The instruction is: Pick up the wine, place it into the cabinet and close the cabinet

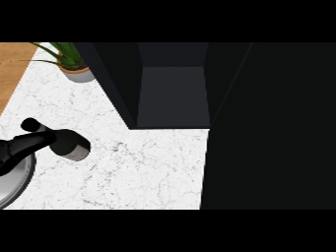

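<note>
One hand: the left hand [36,135] shows to the left of the cabinet [172,98], its black fingers curled round the wine [74,146]
Wine: dark bottle, upright on the white marble counter [141,167], well left of the cabinet's open front
Cabinet: dark, open, bare shelf showing inside
Plant [72,61]: potted, on the counter just left of the cabinet's far corner
Right hand: does not show

The wine [74,145] stands on the counter [141,167], left of the open cabinet [172,98]; a plant [72,61] sits behind.
</note>
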